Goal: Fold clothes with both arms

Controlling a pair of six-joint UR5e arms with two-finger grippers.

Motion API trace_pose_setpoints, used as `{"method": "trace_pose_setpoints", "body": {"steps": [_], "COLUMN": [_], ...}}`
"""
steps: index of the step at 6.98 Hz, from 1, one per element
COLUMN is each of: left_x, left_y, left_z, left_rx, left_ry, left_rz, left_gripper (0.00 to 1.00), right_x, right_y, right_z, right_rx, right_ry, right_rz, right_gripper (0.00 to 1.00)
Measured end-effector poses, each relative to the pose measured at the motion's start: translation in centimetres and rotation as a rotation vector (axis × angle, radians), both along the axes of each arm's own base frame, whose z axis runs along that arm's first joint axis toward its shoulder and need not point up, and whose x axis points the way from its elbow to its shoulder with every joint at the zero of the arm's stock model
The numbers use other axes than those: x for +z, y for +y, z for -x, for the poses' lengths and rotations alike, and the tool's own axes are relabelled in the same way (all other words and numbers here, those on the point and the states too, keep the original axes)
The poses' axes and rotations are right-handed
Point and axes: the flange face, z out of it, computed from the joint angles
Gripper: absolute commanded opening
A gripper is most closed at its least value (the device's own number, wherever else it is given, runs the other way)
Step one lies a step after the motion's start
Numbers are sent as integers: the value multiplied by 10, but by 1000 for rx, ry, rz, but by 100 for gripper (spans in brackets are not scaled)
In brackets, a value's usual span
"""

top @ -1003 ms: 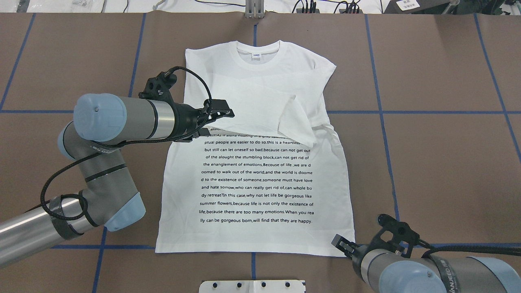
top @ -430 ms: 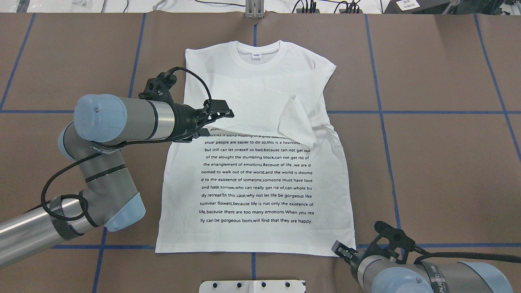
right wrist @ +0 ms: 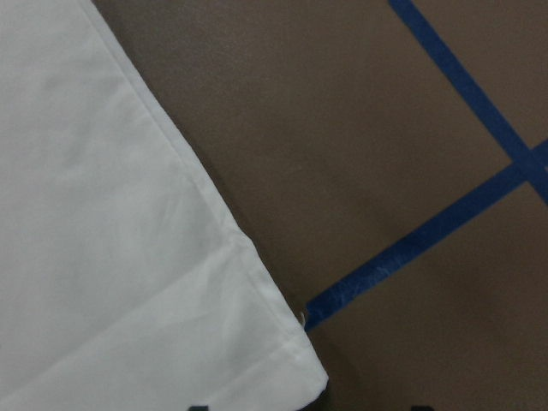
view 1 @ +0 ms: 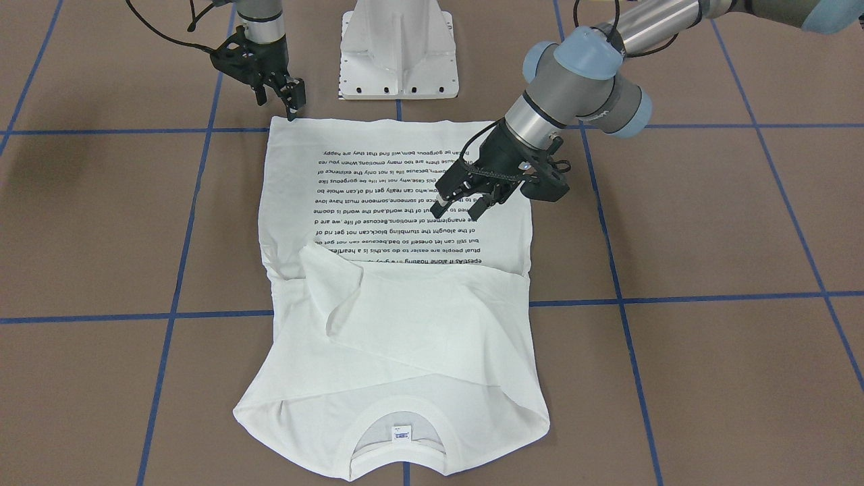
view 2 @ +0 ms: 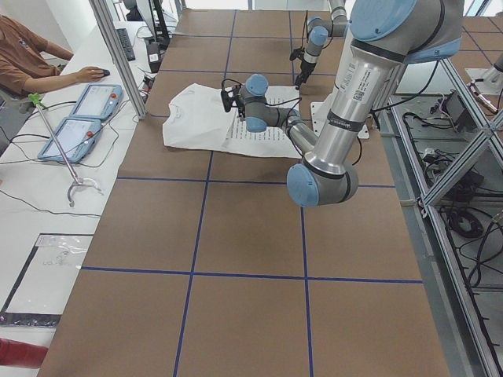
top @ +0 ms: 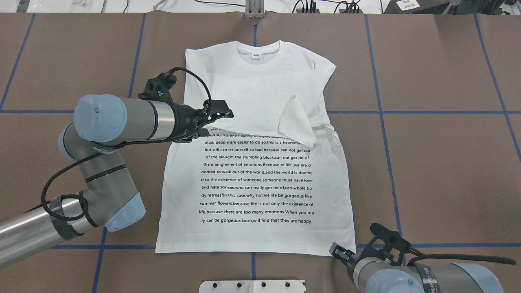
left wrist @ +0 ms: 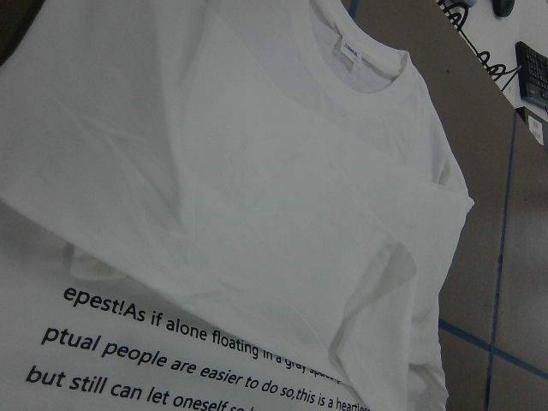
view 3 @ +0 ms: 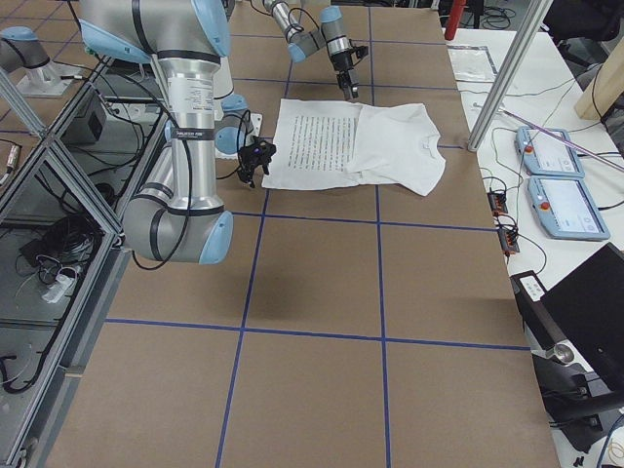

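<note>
R gripper [top: 339, 251] nearest the robot, fingers apart, nothing held. Hem corner of T-shirt [top: 179, 228] lies right at its tips, flat on tabletop [top: 439, 162]. Shirt face up, hem twd robot. Last print line, level w/ R gripper's far side: "lly can be gorgeous born,will find that they are happy." Farther on, L gripper [top: 213, 122] also released, over the shirt's side at the top of the print. Line by it reads "ptual people are easier to do so,this is a heartless". Just beyond L gripper, sleeve [top: 260, 106] folded across chest. Farthest: collar [top: 264, 62] w/ neck label [top: 256, 56], writing too small to read.
</note>
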Motion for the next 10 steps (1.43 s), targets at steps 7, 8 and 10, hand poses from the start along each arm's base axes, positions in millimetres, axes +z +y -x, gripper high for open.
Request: {"method": "trace_pose_setpoints", "body": {"steps": [7,8,10], "left_x": [2,2,1], "left_y": [1,1,2], "left_z": [0,0,0], "left_rx": [-2,-2,-2], "left_ry": [-2,-2,0], "left_rz": [-1,-1,-2], "left_gripper": [99,99,99], "right_x": [4,5,2], "right_y": [-10,-10,-10], "right_z": [1,1,0], "right_rx": [27,30,48], "right_ry": [9,10,0], "right_rz": [2,4,18], "right_gripper": [23,0,0]}}
